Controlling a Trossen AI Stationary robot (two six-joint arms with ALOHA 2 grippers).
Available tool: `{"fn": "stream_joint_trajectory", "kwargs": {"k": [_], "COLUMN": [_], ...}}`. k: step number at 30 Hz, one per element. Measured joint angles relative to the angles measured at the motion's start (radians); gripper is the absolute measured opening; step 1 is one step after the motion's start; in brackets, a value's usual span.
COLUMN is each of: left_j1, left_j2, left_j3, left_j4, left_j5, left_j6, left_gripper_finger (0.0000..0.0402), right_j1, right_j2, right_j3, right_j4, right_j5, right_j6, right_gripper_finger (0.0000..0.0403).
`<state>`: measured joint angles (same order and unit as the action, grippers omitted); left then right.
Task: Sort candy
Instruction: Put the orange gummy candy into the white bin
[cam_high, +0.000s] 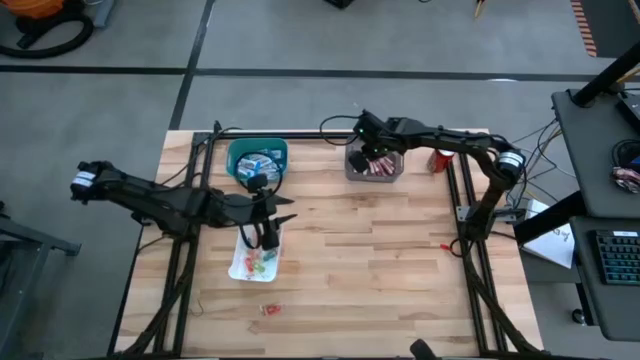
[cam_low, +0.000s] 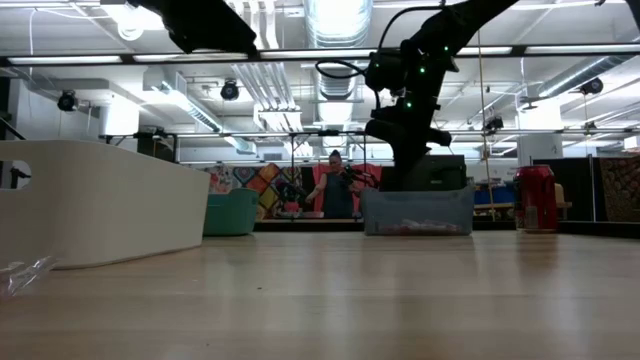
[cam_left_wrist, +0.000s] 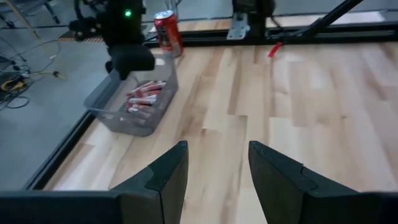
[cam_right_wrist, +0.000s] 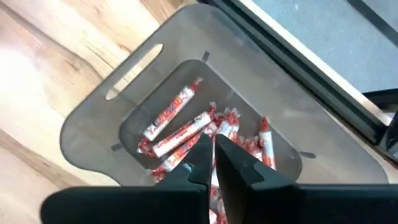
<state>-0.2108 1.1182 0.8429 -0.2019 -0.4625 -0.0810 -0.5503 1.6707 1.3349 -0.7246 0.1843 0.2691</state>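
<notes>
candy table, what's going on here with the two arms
The robot is sorting wrapped sweets into bins. The right end effector hangs shut over the clear grey plastic bin at the table's far edge, which holds slim red-and-white candy sticks. The left end effector is open and empty above the white tray of small mixed pieces. A teal bin holds blue-and-white bars, and one red piece lies loose on the wood.

My pink-and-white sticks (cam_right_wrist: 186, 127) lie heaped, criss-crossed, in the grey bin (cam_right_wrist: 93, 124). Blue-and-white bars (cam_high: 262, 162) fill the teal bin (cam_high: 240, 150). Small green and orange pieces (cam_high: 257, 260) sit on the white tray (cam_high: 240, 268); one red piece (cam_high: 270, 309) lies on the tabletop nearby.
</notes>
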Motion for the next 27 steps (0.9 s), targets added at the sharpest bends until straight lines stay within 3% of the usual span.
{"fn": "stream_joint_trajectory", "kwargs": {"k": [10, 27], "left_j1": [-0.104, -0.109], "left_j2": [-0.016, -0.024], "left_j3": [0.0, 0.0], "left_j4": [0.034, 0.028], "left_j5": [0.0, -0.003], "left_j6": [-0.01, -0.007], "left_gripper_finger": [0.0152, 0.0152], "right_j1": [-0.018, -0.044], "right_j2": [0.088, 0.162], "right_j3": [-0.027, -0.026], "right_j4": [0.006, 0.053], "right_j5": [-0.001, 0.01], "right_j6": [0.018, 0.019], "right_gripper_finger": [0.0009, 0.0009]}}
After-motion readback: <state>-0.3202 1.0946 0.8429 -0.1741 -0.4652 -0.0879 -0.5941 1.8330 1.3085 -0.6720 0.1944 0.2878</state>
